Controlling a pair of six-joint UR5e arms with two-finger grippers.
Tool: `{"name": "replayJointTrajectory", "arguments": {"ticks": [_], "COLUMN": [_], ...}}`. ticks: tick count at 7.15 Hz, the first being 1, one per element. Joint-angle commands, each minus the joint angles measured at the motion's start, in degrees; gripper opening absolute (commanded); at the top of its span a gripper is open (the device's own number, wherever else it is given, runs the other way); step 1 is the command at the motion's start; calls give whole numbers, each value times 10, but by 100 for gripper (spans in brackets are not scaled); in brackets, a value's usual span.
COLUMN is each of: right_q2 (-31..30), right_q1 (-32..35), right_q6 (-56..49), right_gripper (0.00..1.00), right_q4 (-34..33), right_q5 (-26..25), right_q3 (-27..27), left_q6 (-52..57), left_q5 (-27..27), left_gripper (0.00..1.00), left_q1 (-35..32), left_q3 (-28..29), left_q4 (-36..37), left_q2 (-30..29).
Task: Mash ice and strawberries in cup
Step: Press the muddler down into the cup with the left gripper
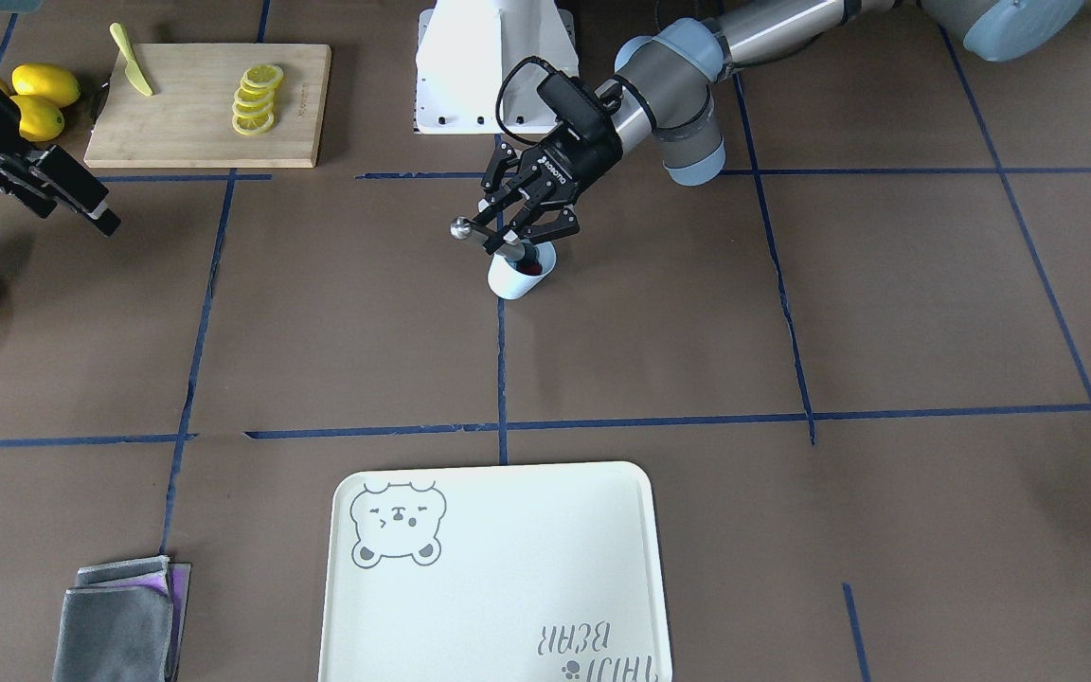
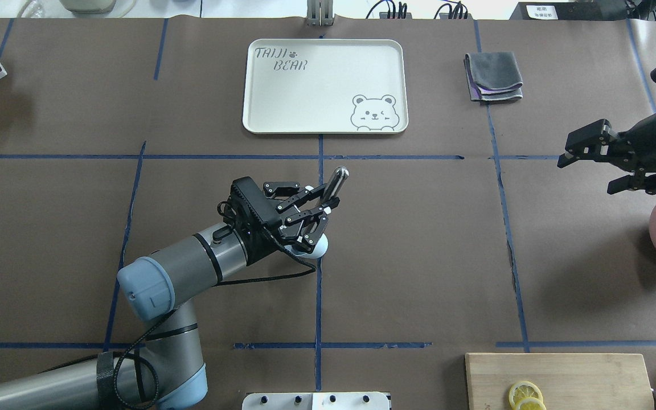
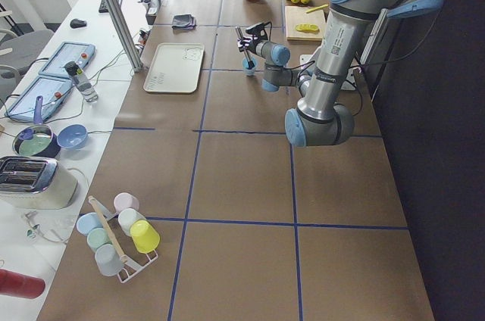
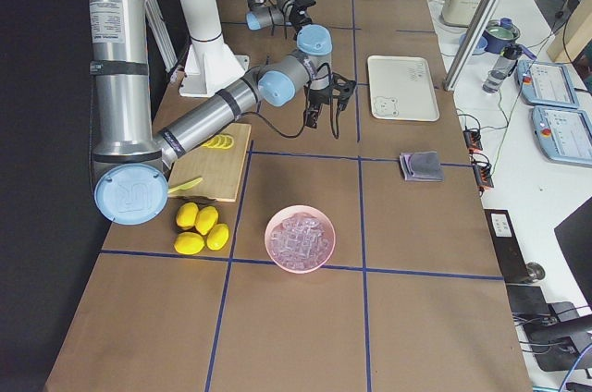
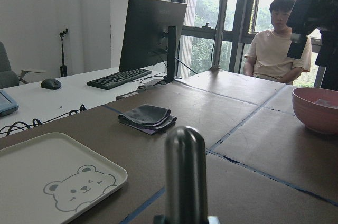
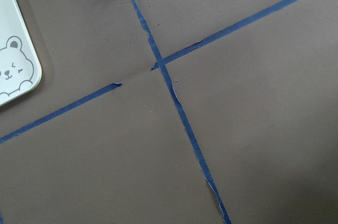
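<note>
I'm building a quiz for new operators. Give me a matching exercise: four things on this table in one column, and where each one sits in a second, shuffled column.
Things:
1. muddler
2. lemon slices
3. ice chunks
4. cup

Places:
A. in the pink bowl
B. tilted on the table beneath the left end effector
C. on the cutting board
D. gripped in the left end effector

Pairs: 1-D, 2-C, 3-A, 4-B

A steel pestle (image 5: 185,174) stands upright between the fingers. Beyond them, a bear tray (image 5: 31,168) lies left, a folded grey cloth (image 5: 147,117) ahead, and a pink bowl (image 5: 316,110) right.
</note>
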Motion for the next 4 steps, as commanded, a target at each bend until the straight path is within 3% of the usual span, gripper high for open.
{"name": "replayJointTrajectory", "arguments": {"ticks": [1,3,4], "right_q2": [0,0,0], "right_q1": [0,-1,-1], "right_q6": [0,0,0], "right_gripper": [100,100,100], "right_q4": [0,0,0], "right_q5": [0,-1,-1], "right_q3": [0,-1,-1], "left_q6": [0,-1,-2], "left_q5": [-2,-2,-2], "left_gripper": [0,0,0], "left_q1": [0,-6,-19], "left_q3": [-35,-66,-104], "left_q4": [5,20,83], "left_q2": [-5,-6,-6]}}
